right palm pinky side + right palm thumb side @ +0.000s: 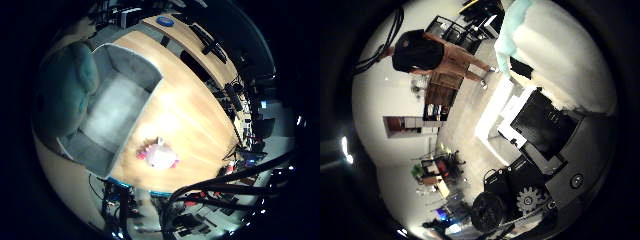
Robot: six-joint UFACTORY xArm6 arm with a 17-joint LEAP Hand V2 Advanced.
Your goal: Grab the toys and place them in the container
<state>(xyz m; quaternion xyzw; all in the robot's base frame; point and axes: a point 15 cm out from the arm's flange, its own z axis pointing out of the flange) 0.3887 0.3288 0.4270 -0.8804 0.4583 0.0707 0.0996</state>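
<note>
A teal and white plush toy sits close against my palm and hangs above one end of the grey fabric container. My right hand shows its black and white finger parts lying against the plush, curled round it. The container stands open on the wooden table, and I see nothing on its floor. A small pink and white toy lies on the table just outside the container's long wall, near the table's edge.
A blue disc lies on a further table beyond the container. Dark equipment and stands crowd the floor along the table's sides. Bare wood stretches between the container and the far edge.
</note>
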